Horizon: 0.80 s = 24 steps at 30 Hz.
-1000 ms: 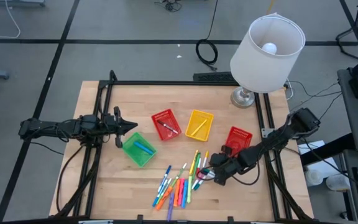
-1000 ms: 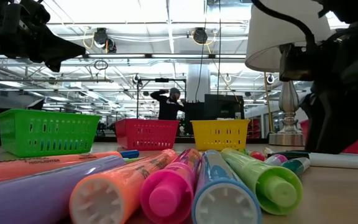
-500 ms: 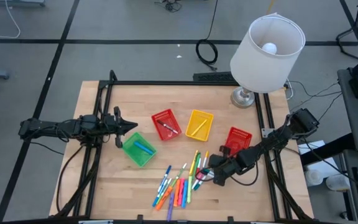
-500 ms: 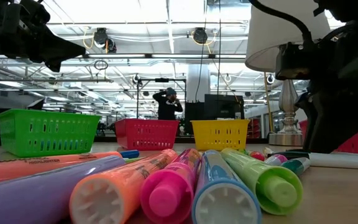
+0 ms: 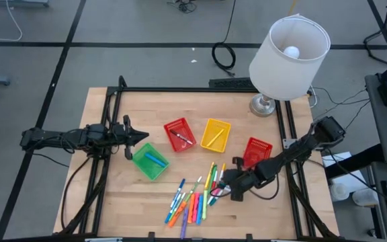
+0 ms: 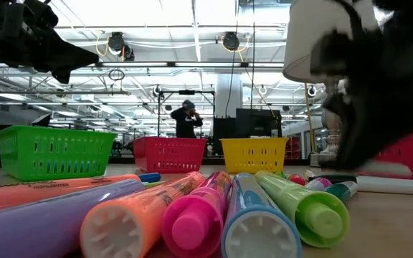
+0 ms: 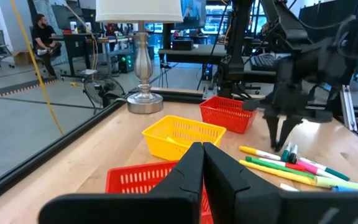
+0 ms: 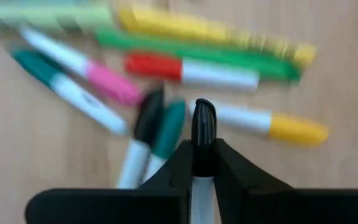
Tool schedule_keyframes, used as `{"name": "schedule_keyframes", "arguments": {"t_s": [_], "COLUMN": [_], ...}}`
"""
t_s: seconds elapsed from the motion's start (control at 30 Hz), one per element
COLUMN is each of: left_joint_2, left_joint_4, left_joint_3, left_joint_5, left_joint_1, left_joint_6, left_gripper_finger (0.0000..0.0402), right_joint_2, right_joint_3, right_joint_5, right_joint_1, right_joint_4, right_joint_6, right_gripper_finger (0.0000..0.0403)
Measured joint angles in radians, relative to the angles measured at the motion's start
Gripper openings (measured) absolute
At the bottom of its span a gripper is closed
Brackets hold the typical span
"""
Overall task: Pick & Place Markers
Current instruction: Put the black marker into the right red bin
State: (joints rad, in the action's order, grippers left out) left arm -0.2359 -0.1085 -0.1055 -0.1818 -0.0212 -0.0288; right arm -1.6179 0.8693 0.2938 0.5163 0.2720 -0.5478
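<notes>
my right gripper (image 8: 202,155) clamped on a black-capped marker (image 8: 203,134), cap jutting past fingertips | other markers (image 5: 197,195) loose on table (image 5: 261,215) just beyond | a second ago my jaws stood apart | left gripper (image 5: 140,136) closed by green basket (image 5: 150,161)

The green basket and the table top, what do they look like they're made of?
The green basket looks like moulded plastic: its walls are a fine open mesh in one even, bright colour with a solid rim. The table top looks like light wood, probably plywood or a wood laminate, with a pale matt surface and faint grain.
</notes>
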Motion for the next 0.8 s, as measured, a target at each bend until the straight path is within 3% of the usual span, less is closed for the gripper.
{"name": "schedule_keyframes", "arguments": {"t_s": [0.3,0.5,0.8], "left_joint_2": [0.000,0.000,0.000], "left_joint_4": [0.002,0.002,0.010], "left_joint_3": [0.000,0.000,0.000], "left_joint_5": [-0.001,-0.001,-0.002], "left_joint_1": [0.000,0.000,0.000], "left_joint_6": [0.001,0.004,0.005], "left_gripper_finger": [0.0019,0.0019,0.0019], "right_joint_2": [0.135,0.307,0.551], "right_joint_3": [0.006,0.007,0.007], "right_joint_5": [0.049,0.104,0.227], "right_joint_1": [-0.008,-0.006,-0.004], "right_joint_4": [-0.011,0.029,0.446], "right_joint_6": [0.044,0.078,-0.050], "right_gripper_finger": [0.0026,0.0026,0.0026]}}
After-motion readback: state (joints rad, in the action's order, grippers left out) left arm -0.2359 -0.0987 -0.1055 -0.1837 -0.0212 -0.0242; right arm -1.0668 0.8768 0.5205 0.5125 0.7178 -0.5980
